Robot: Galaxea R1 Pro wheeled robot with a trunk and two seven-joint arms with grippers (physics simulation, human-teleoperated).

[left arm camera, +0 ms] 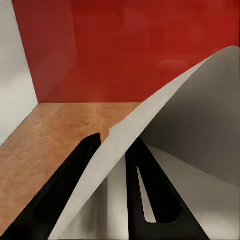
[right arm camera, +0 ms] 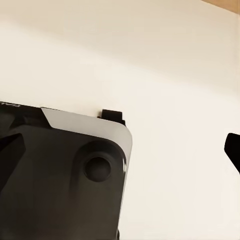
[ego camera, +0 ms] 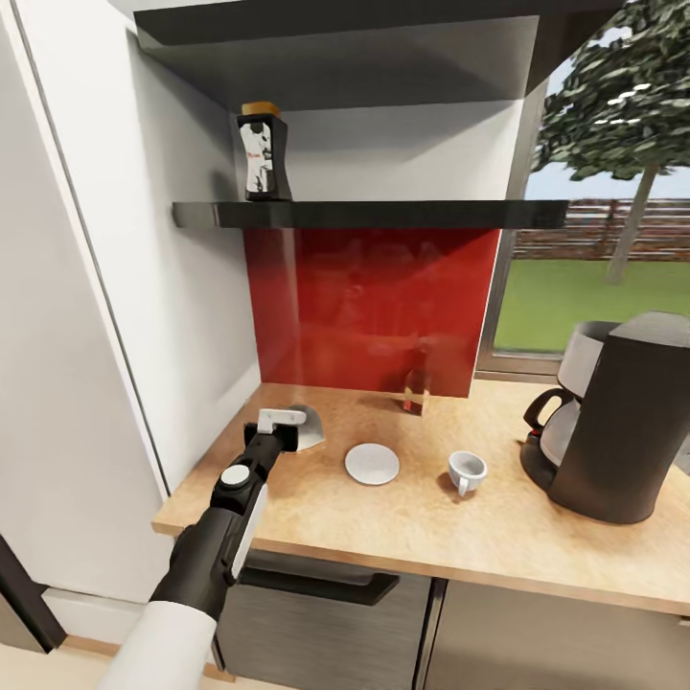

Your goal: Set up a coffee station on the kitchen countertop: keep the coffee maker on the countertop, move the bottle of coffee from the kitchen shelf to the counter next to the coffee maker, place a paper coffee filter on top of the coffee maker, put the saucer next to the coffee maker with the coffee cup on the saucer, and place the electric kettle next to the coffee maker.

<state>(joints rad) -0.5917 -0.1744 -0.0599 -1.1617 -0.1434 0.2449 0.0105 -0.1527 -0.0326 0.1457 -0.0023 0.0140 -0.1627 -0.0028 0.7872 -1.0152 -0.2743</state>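
The left gripper [ego camera: 287, 422] is seen at the counter's [ego camera: 402, 537] far-left corner, and a white paper filter [ego camera: 309, 428] is pinched between its fingers [left arm camera: 75, 175]. In the left wrist view the filter's [left arm camera: 190, 135] curved edge is sandwiched between the two dark fingers, one on either side of the sheet, with the red backsplash [left arm camera: 125, 50] straight ahead and the wooden counter [left arm camera: 45, 145] below.

The coffee maker [ego camera: 623, 422] is taken as the landmark: it is standing on the counter at the right, its carafe [ego camera: 561, 431] facing left. The cup [ego camera: 467, 471] is found just to its left, resting directly on the wood, not on the saucer. The saucer [ego camera: 372, 464] is seen further left again, near the cup but apart from it. The filter and gripper are well to the left of the maker, beyond the saucer.

The coffee bottle [ego camera: 262, 151] is spotted upright on the dark shelf [ego camera: 374, 214], high above and far left of the maker. A small amber bottle is standing on the counter by the backsplash [ego camera: 374, 307] behind the cup.

In the right wrist view a dark robot part [right arm camera: 60, 175] is shown against a pale surface; whether the right gripper is open or closed cannot be told.
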